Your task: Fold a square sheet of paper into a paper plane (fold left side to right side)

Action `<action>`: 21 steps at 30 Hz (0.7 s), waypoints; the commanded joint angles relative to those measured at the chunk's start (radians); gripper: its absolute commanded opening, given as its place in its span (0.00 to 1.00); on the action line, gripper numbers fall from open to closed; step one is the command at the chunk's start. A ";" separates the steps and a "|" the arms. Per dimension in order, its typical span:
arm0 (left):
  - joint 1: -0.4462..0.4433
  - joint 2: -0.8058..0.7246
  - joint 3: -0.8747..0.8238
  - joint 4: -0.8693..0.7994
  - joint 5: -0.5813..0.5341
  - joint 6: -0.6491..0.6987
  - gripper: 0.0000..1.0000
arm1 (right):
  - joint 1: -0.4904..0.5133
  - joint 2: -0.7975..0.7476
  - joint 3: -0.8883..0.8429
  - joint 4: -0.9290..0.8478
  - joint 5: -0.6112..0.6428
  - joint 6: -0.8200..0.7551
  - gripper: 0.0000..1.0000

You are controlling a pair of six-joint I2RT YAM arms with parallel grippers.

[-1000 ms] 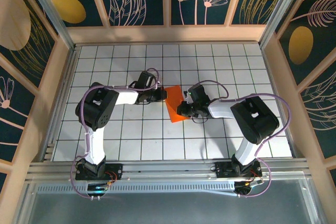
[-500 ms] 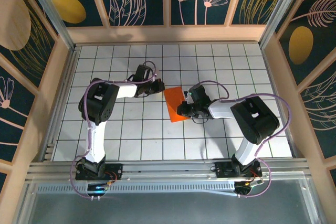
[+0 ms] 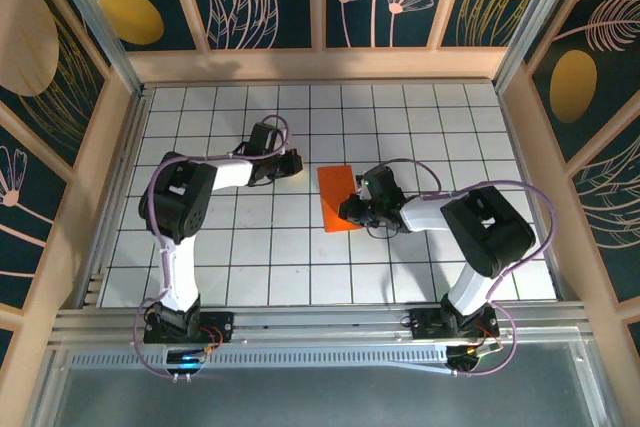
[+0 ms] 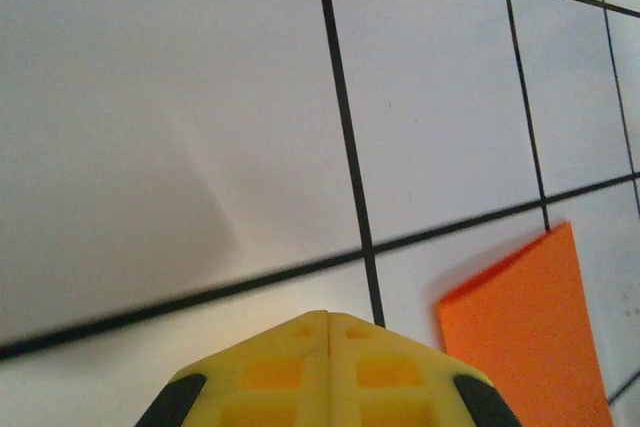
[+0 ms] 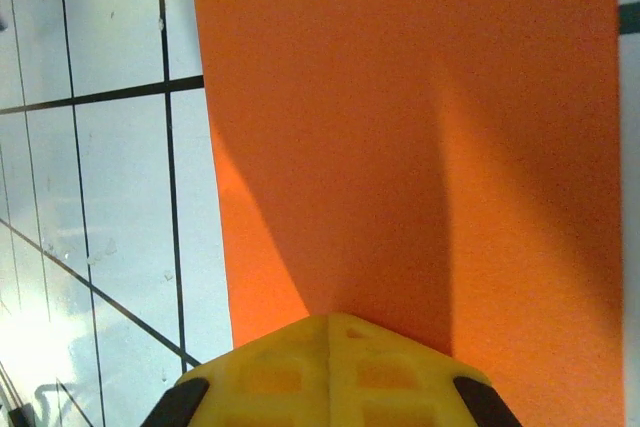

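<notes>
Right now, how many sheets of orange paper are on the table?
1. The orange paper lies flat on the table, the shut right claw over its right edge, the left claw apart on its left.

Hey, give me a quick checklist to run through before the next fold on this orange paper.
1. Orange paper lies flat as a narrow rectangle: ok.
2. Left tool shut, clear of the paper: ok.
3. Right tool shut, tip over the paper: ok.
4. Right tool pressing the paper down: cannot tell.
5. Folded edges lined up: cannot tell.
</notes>
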 commanded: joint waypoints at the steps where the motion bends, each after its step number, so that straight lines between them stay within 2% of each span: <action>1: -0.004 -0.115 -0.074 0.022 0.043 -0.031 0.00 | 0.013 0.005 -0.039 -0.093 0.092 0.064 0.00; 6: -0.078 -0.190 -0.179 0.065 0.077 -0.102 0.00 | 0.023 0.001 -0.049 -0.028 0.093 0.106 0.00; 12: -0.166 -0.124 -0.162 0.074 0.122 -0.164 0.00 | 0.035 0.012 -0.044 -0.018 0.091 0.114 0.00; 21: -0.193 -0.026 -0.077 0.015 0.107 -0.144 0.00 | 0.041 0.009 -0.037 -0.017 0.086 0.104 0.00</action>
